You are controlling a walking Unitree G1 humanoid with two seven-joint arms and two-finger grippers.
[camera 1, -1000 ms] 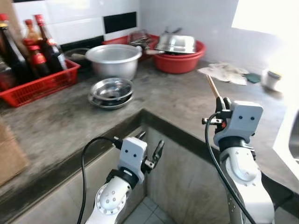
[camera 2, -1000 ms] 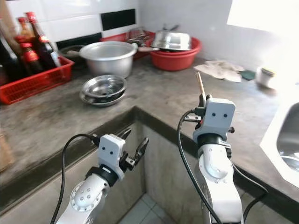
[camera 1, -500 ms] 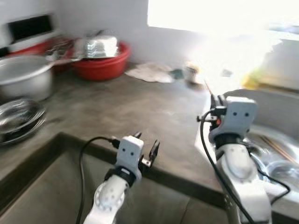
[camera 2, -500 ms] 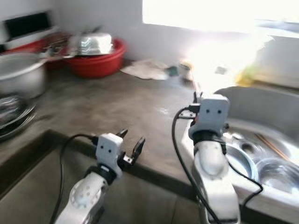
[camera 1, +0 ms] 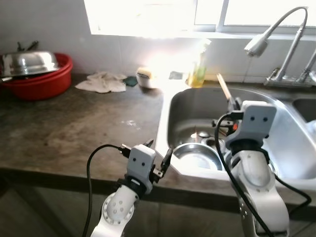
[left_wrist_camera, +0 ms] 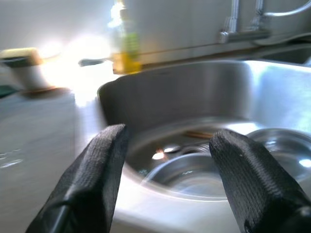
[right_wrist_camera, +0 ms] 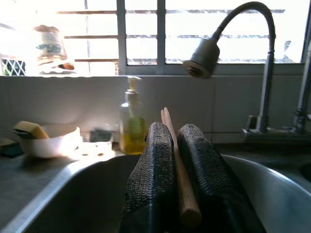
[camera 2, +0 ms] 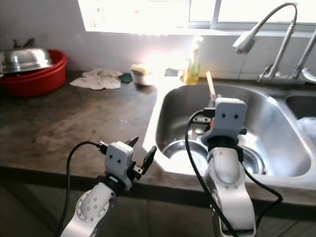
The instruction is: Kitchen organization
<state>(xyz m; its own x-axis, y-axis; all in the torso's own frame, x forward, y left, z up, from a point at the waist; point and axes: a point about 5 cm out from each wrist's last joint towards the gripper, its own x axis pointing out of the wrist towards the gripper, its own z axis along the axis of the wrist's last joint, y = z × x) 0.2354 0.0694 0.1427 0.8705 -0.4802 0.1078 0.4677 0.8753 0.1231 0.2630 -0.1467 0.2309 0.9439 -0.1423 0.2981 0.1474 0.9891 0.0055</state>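
Observation:
My right gripper is shut on a pair of wooden chopsticks, held about level over the steel sink. In the right wrist view the chopsticks lie pinched between the two black fingers. A steel bowl rests in the sink basin below and to the left of that gripper. My left gripper is open with nothing in it, low over the counter's front edge by the sink's near corner. Its spread fingers frame the basin and the bowl.
A curved faucet hangs over the sink, and a soap bottle stands on the ledge behind it. On the grey counter to the left lie a white cloth, a small dish with a sponge and a red basin holding a steel lid.
The camera has swung right, from the corner counter with bottles and pots to the sink. Both grippers keep their state; the right one still holds the chopsticks.

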